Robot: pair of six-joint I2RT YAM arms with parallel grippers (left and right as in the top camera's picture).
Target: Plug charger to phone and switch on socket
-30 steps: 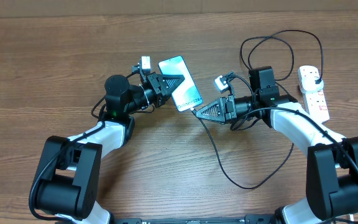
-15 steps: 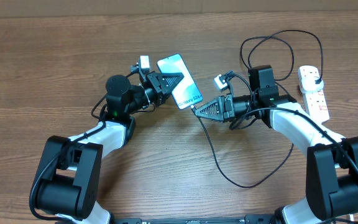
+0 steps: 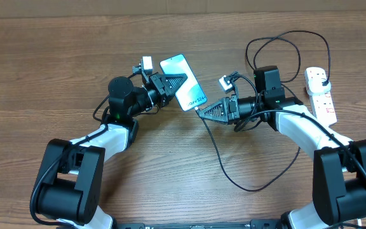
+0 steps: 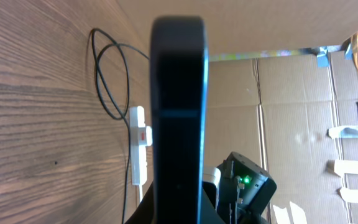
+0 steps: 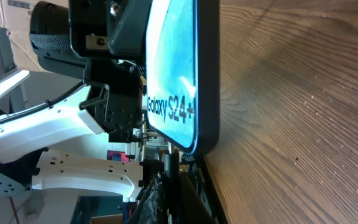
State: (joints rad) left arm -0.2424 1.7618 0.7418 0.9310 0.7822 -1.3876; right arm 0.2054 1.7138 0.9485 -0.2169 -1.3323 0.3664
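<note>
The phone (image 3: 184, 84) has a black frame and a lit blue-white screen reading "Galaxy S24+" (image 5: 179, 74). My left gripper (image 3: 172, 86) is shut on its left edge; its dark narrow edge stands in the middle of the left wrist view. My right gripper (image 3: 202, 112) is shut on the charger connector (image 5: 168, 163), which sits at the phone's lower end. The charger cable (image 3: 224, 166) is thin and black; it loops over the table towards me and back up to the black plug (image 3: 323, 81) in the socket (image 3: 321, 95), a white strip with red switches at the far right.
A cable loop (image 3: 284, 48) lies on the wooden table (image 3: 56, 57). Cardboard sheets (image 4: 291, 106) stand behind the table.
The phone has shifted slightly away from me with my left gripper. My right gripper has followed it with the connector.
</note>
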